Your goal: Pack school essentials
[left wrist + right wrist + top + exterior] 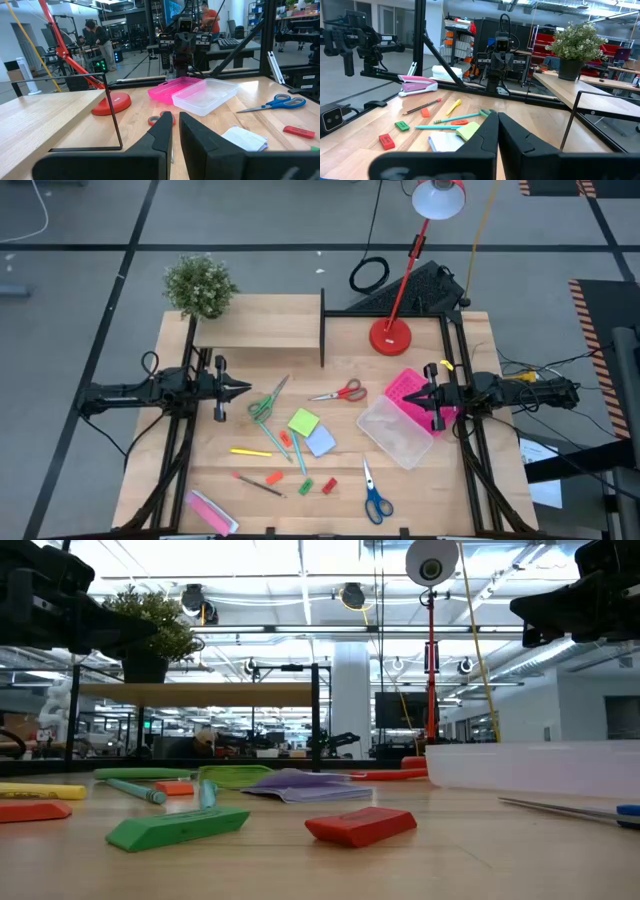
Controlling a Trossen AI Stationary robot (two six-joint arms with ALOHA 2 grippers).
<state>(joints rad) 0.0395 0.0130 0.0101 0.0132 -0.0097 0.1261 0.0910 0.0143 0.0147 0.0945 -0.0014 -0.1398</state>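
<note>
Stationery loose mid-table; both arms idle at the edges, fingers nearly together and empty.
Blue-handled scissors (375, 494) lie near the front edge, handles frontward, blades pointing back toward the clear container (397, 430). Only the low view shows the red block (360, 825) side-on; left gripper (243, 389), right gripper (411, 395).

Two dark, near-black arms of slim jointed segments, left arm (150, 391) and right arm (510, 393), each tapering toward the counter (300, 325) middle. Black cables looped beside the left arm's rear joint; a tangle of dark wires plus a small yellow tag near the right arm's wrist. Left gripper (175, 131) and right gripper (498, 130) alike: two broad, matte black fingers (159, 140) with flat inner faces and angular, wedge-shaped outer edges
</note>
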